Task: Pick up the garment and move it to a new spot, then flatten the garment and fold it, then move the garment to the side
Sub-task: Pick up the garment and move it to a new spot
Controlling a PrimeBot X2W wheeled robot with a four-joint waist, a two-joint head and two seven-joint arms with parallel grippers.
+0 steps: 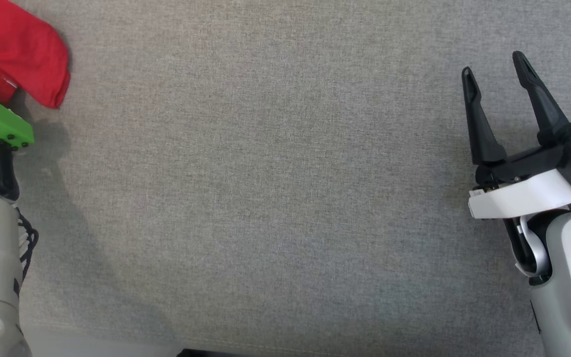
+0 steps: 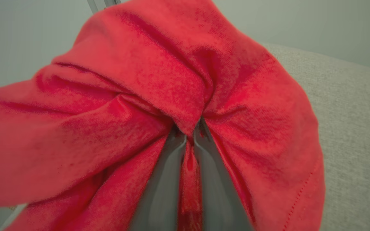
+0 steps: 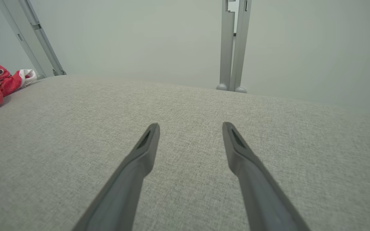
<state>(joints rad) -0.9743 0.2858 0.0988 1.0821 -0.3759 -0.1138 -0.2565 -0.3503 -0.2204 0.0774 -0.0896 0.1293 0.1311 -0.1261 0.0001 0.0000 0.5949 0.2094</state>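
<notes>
Step 1, pickup: left gripper (image 2: pixel 189 134) pinches the red garment (image 2: pixel 133 80); right gripper (image 1: pixel 493 64) stands wide, empty. Next: lift it clear across the grey surface (image 1: pixel 265 188).

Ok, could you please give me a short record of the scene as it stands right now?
Garment: red, bunched up, at the top left corner of the head view
Left gripper: shut on a fold of the garment
Right gripper: open, holding nothing, at the right side over the surface
Surface: grey woven fabric
Task stage: garment gripped; not yet flattened or folded
</notes>
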